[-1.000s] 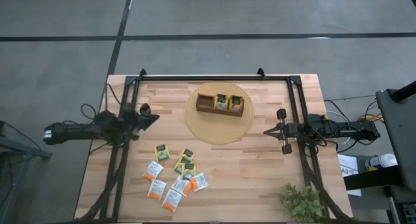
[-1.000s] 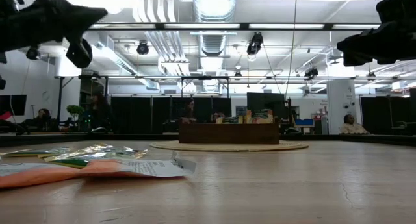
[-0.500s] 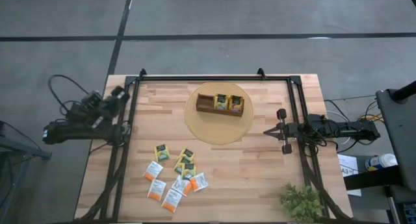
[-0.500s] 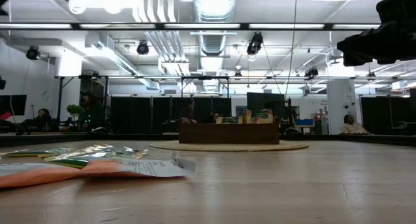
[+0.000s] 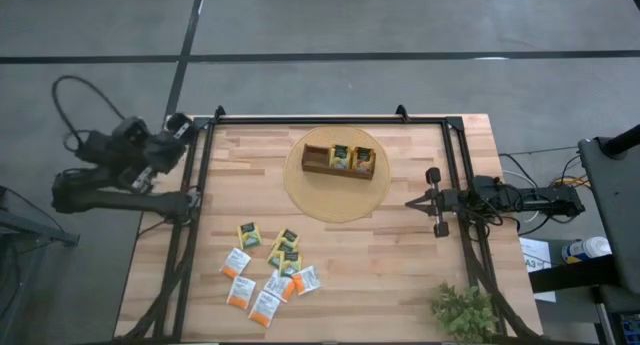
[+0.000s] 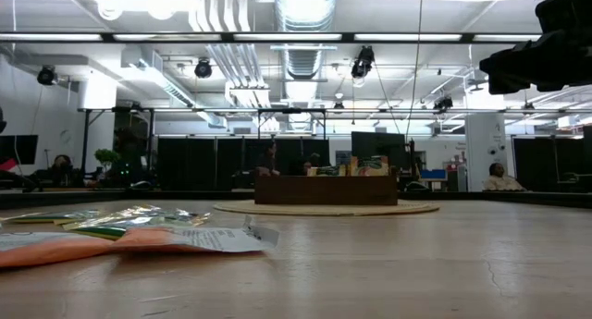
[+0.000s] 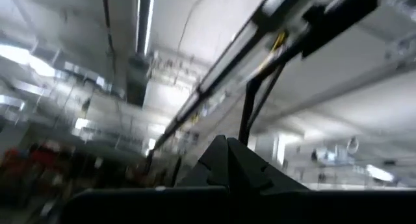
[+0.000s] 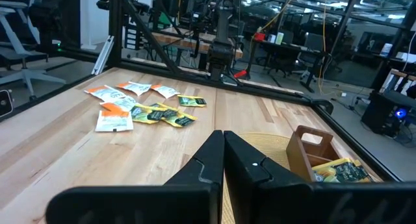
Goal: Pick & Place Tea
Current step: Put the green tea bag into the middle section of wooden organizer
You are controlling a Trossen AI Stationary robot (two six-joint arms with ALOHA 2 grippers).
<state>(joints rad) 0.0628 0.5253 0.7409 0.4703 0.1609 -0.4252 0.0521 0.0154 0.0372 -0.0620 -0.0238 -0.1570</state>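
Several tea packets (image 5: 268, 272), white-and-orange and yellow-green, lie flat in a loose cluster on the table's near left part; they also show in the low view (image 6: 139, 231) and the right wrist view (image 8: 140, 104). More yellow-green packets (image 5: 351, 157) stand in two compartments of the brown wooden tray (image 5: 318, 161). My left gripper (image 5: 182, 122) is shut, raised near the table's far left corner, pointing up at the ceiling (image 7: 224, 141). My right gripper (image 5: 409, 202) is shut and hovers near the table's right edge, pointing toward the left (image 8: 223, 134).
The tray sits on a round yellow mat (image 5: 312, 199) at the table's far middle. A potted plant (image 5: 465, 310) stands at the near right corner. Black frame rails (image 5: 330, 120) run along the far edge and both sides. Bare wood (image 5: 380, 265) lies between packets and plant.
My left arm has drawn back from above the table's left part toward the far left corner, rising and tipping its gripper upward; it has left the low view. The packets and tray have stayed put.
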